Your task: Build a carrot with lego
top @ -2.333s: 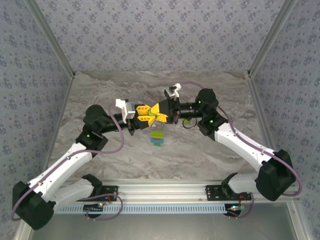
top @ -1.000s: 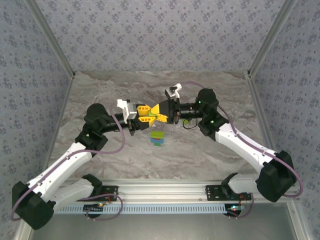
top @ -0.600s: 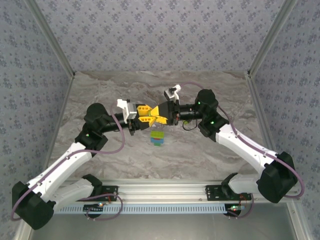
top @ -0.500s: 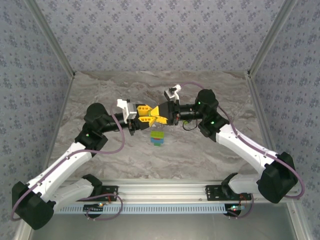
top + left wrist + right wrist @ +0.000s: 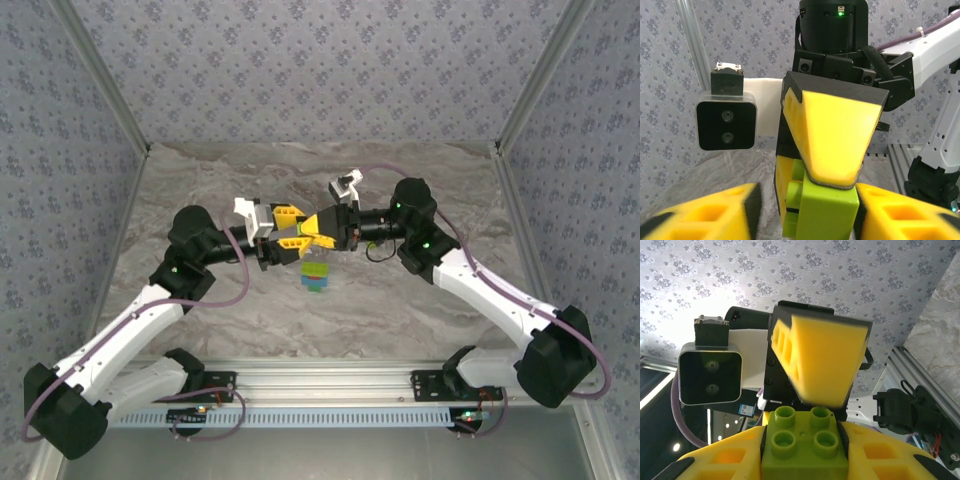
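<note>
Right gripper (image 5: 812, 187) clamping yellow-green brick (image 5: 822, 212) (mid-air), left gripper (image 5: 807, 225) spread around it

No word, number, brand mark or sign can be read in any view. The studs of the yellow-green lego brick (image 5: 803, 440) show no legible lettering.
</note>
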Available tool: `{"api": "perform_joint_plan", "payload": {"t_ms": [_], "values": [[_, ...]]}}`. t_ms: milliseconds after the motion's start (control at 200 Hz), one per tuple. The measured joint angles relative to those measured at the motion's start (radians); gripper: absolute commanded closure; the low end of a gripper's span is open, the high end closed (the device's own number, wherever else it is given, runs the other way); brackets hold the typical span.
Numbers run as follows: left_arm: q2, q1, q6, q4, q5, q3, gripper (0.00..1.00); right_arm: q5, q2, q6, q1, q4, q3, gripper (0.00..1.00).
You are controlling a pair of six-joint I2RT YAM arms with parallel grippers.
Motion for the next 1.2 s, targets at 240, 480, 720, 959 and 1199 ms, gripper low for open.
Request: {"api": "perform_joint_plan", "payload": {"t_ms": [240, 480, 720, 959, 1199], "values": [[-0.038, 0.0, 0.024, -0.096, -0.013, 0.0, 0.16, 0.001, -0.035, -0.089, -0.034, -0.105, 0.007, 0.68], [-0.179, 0.0, 0.032, -0.225, -0.154, -0.051, 0.16, 0.017, -0.102, -0.286, -0.139, -0.308, 0.007, 0.68], [-0.044, 0.008, -0.124, -0.432, -0.342, 0.028, 0.43, 0.172, -0.231, -0.715, -0.18, -0.509, -0.082, 0.7], [0.327, 0.005, -0.27, -0.618, -0.325, 0.193, 0.46, 0.347, -0.325, -0.977, -0.177, -0.166, -0.583, 0.72], [-0.05, -0.028, -0.203, -0.354, -0.383, -0.216, 0.02, 0.407, -0.245, -1.098, -0.159, -0.021, -0.641, 0.72]]}}
